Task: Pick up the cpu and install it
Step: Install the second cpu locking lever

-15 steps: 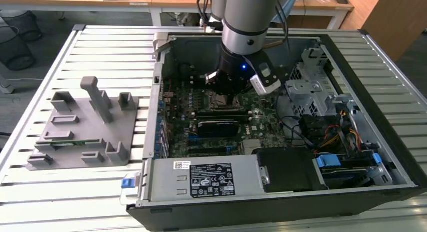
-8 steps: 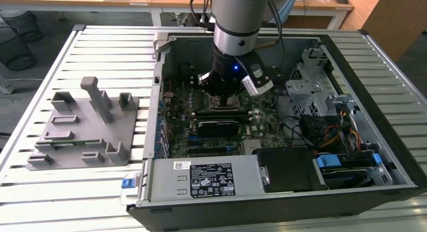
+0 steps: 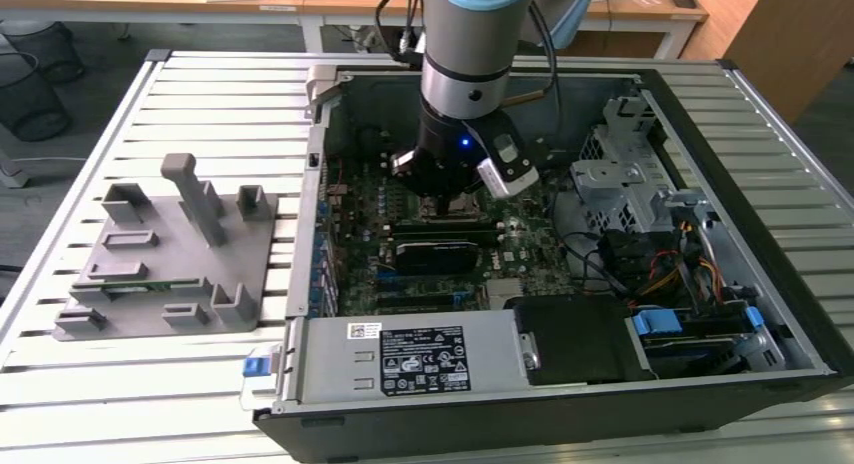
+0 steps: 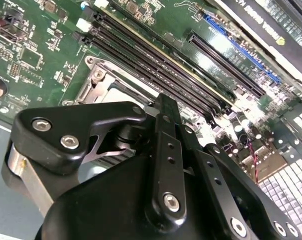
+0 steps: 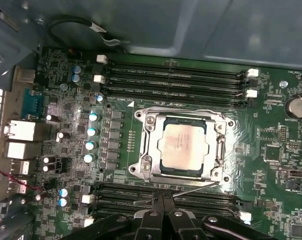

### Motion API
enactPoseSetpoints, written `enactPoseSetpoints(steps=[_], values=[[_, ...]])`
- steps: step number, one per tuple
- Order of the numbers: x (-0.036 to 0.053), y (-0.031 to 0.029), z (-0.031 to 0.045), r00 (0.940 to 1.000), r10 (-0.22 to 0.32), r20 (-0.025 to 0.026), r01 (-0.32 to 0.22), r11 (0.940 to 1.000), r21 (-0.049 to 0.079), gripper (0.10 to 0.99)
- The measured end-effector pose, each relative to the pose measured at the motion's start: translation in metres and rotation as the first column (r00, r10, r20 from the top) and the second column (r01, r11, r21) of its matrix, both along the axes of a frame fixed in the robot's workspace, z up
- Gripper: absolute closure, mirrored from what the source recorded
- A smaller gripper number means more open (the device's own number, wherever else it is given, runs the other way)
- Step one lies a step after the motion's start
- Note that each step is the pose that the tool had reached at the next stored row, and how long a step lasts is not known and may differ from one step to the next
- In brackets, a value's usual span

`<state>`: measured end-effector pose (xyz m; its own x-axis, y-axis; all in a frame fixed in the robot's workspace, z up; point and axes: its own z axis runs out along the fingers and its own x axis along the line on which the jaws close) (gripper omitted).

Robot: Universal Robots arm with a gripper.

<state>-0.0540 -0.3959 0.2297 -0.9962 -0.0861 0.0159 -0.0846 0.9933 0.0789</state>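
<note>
Inside the socket frame [image 5: 183, 147], shiny silver-grey cpu [image 5: 183, 147]; pincer [image 5: 163, 210] closed, empty.

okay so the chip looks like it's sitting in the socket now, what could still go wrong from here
Two risks, as judgement. The cpu lies in the socket with the frame unlatched, so a bump from the gripper hovering just beside it might shift it. The loose wire lever runs between gripper and socket across the memory slots; the arm could snag it moving off.

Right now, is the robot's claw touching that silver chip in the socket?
Apart. In the first wrist view the cpu lies in its socket frame, with green board and memory slots between it and the gripper.
</note>
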Motion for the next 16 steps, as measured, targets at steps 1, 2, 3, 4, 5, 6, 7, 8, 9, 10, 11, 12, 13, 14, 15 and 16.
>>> enactPoseSetpoints(steps=[1, 2, 3, 4, 5, 6, 7, 8, 9, 10, 11, 12, 13, 14, 15, 16], values=[[-0.0001, 0.0, -0.0017, 1.0, 0.0, 0.0, 0.0, 1.0, 0.0, 0.98], [-0.0002, 0.0, -0.0031, 1.0, 0.0, 0.0, 0.0, 1.0, 0.0, 0.98], [-0.0003, 0.0, -0.0045, 1.0, 0.0, 0.0, 0.0, 1.0, 0.0, 0.98], [-0.0004, 0.0, -0.0056, 1.0, 0.0, 0.0001, 0.0, 1.0, 0.0, 0.98], [-0.0005, 0.0, -0.0066, 1.0, 0.0, 0.0, 0.0, 1.0, 0.001, 0.98], [-0.0006, 0.0, -0.0075, 1.0, 0.0, -0.0001, 0.0, 1.0, 0.002, 0.98], [-0.0007, 0.0, -0.0086, 1.0, 0.0, -0.0001, 0.0, 1.0, 0.005, 0.98], [-0.0007, -0.0001, -0.0096, 1.0, 0.0, -0.0001, 0.0, 1.0, 0.009, 0.98], [-0.0007, -0.0001, -0.0106, 1.0, 0.0, -0.0001, 0.0, 0.9999, 0.014, 0.98], [-0.0006, -0.0001, -0.0113, 1.0, 0.0, -0.0001, 0.0, 0.9998, 0.02, 0.98], [-0.0006, -0.0002, -0.0118, 1.0, 0.0, 0.0, 0.0, 0.9996, 0.029, 0.98], [-0.0006, -0.0005, -0.012, 1.0, 0.0, 0.0, 0.0, 0.9992, 0.04, 0.98], [-0.0006, -0.0009, -0.0122, 1.0, 0.0, 0.0, 0.0, 0.9988, 0.049, 0.98], [-0.0007, -0.0014, -0.0124, 1.0, 0.0, 0.0, 0.0, 0.9986, 0.053, 0.98], [-0.0008, -0.0018, -0.0125, 1.0, 0.0, 0.0001, 0.0, 0.9986, 0.054, 0.98], [-0.0009, -0.0024, -0.0126, 1.0, 0.0, 0.0, 0.0, 0.9985, 0.054, 0.98]])
